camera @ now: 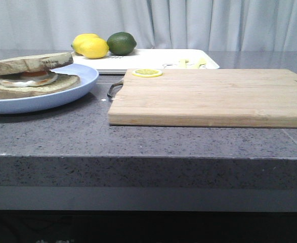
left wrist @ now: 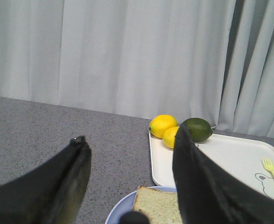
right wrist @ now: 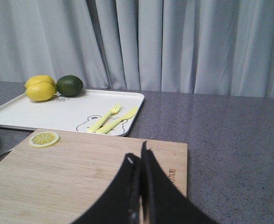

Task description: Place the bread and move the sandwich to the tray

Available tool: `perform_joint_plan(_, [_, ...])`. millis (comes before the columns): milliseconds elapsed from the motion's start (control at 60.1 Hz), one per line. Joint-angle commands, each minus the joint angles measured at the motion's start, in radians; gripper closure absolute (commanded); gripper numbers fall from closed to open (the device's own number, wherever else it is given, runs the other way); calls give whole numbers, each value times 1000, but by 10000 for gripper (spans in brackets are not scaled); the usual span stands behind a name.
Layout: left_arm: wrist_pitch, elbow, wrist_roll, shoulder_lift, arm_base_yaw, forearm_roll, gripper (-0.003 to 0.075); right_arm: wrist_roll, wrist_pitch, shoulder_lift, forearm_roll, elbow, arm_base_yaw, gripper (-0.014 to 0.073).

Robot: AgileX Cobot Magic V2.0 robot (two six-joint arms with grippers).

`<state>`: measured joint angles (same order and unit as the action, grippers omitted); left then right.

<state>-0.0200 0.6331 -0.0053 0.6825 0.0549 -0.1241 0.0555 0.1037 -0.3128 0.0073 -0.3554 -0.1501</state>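
The sandwich (camera: 29,78) sits on a pale-blue plate (camera: 82,86) at the left of the grey surface (camera: 148,147). Its top slice, the bread (camera: 32,62), lies tilted over a fried egg (camera: 27,78) with an orange yolk, and a lower slice rests on the plate under that. In the left wrist view only a corner of the bread (left wrist: 158,205) and a bit of the plate's rim (left wrist: 118,210) show, low between the fingers.

The left gripper (left wrist: 129,154) is wide open and holds nothing; its two dark fingers (left wrist: 76,163) stand well apart, above the near-left part of the plate, and the sandwich lies just below and between them, not touched. The right gripper (right wrist: 139,161) is closed, its fingers pressed together with nothing between them, and it hangs over the near part of the cutting board (right wrist: 80,172), well apart from the sandwich.

The tray (camera: 153,58) lies at the far side of the surface, behind the board and to the right of the plate. Two lemons (camera: 90,46) and an avocado (camera: 121,43) sit touching each other on its far-left corner, and a yellow fork (right wrist: 104,119) and knife (right wrist: 120,119) lie side by side towards its right, beside a printed bear. The wooden board (camera: 214,96) fills the middle and right, with a lemon slice (camera: 147,73) on its far-left corner and a metal handle (camera: 114,88) at its left edge, near the plate.
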Motion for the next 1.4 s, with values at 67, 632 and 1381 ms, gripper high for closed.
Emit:
perform_joint_plan(67, [-33,41,-5,12,1,-29,332,1,-84,-2,2,-25,2,653])
perform_joint_plan(632, [-612,302,-44,432,-67,-226,333,1,-84,-2,2,-25,2,653])
perform_joint_plan(1381, [-645,302,-30,698,-139,-352,333,1,-84,-2,2,-25,2,653])
